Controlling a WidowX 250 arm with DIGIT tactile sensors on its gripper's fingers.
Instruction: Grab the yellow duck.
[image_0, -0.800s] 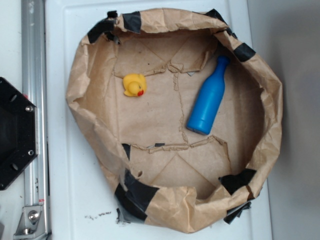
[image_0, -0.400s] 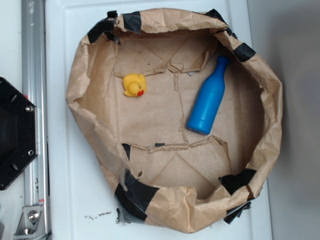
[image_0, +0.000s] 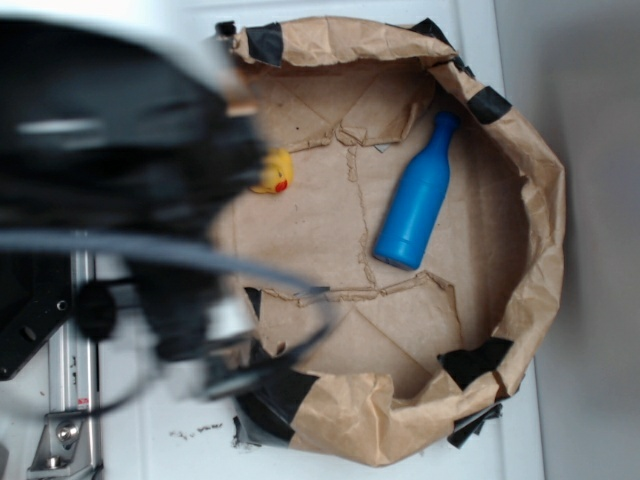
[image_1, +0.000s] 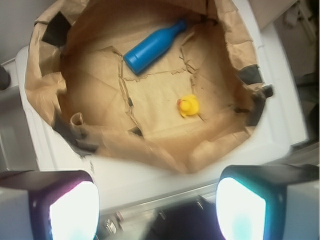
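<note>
Gripper (image_1: 157, 210) fingers stand apart, holding nothing, high above the near rim of the paper bin (image_1: 150, 155). Yellow duck (image_1: 189, 105) sits on the bin floor, right of centre in the wrist view; blue bottle (image_1: 152, 45) lies well apart. Centre yourself over the duck before descending; there is open floor around it, though the right wall is near.

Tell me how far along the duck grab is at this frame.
Barely started. The gripper is open and empty, high above the paper-lined bin. The yellow duck sits untouched on the bin floor, apart from the blue bottle. Descending, closing on the duck and lifting are all left.
</note>
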